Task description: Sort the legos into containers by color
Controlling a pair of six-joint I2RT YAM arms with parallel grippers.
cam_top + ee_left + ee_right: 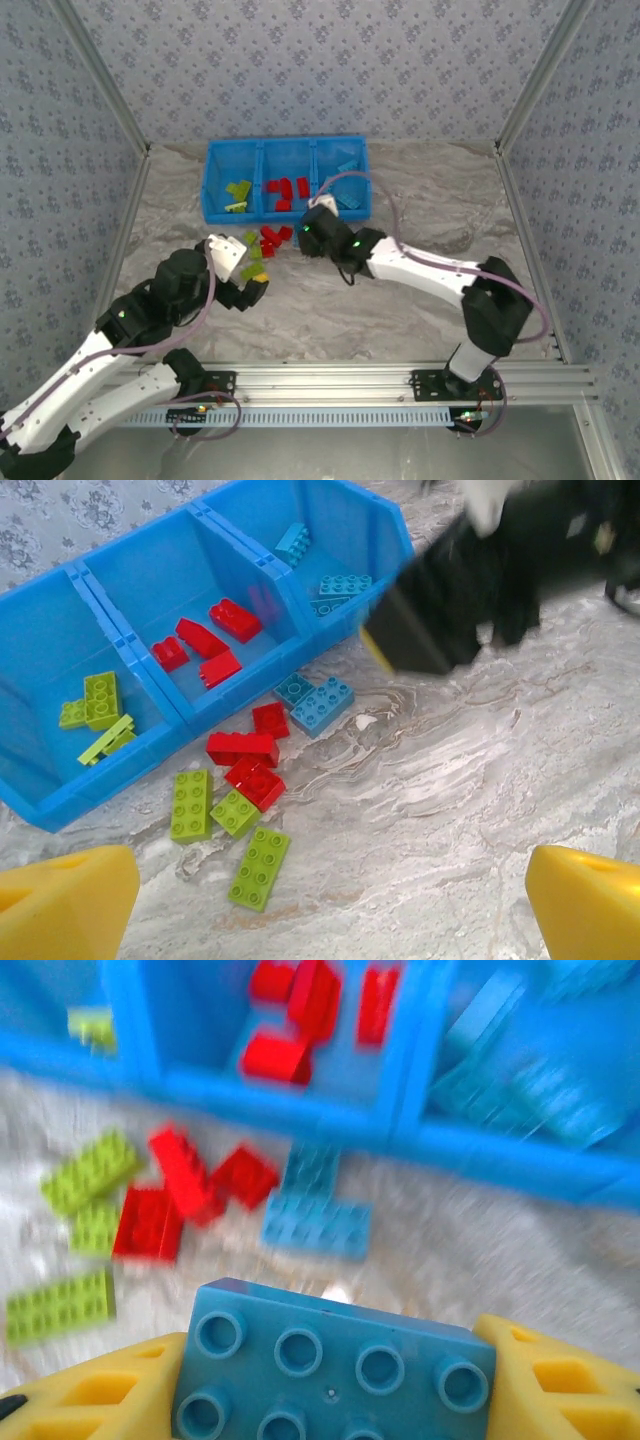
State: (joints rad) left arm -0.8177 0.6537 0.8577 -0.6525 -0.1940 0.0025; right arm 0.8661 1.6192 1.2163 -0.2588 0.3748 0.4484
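Left of centre, below the bright blue three-compartment plastic bin (60, 810), lie three lime green studded bricks (190, 805), three red bricks (242, 748), two light blue bricks (322, 705). Right gripper (335, 1385) clamps one light blue brick (330, 1345); left gripper (325, 905) gapes, empty.
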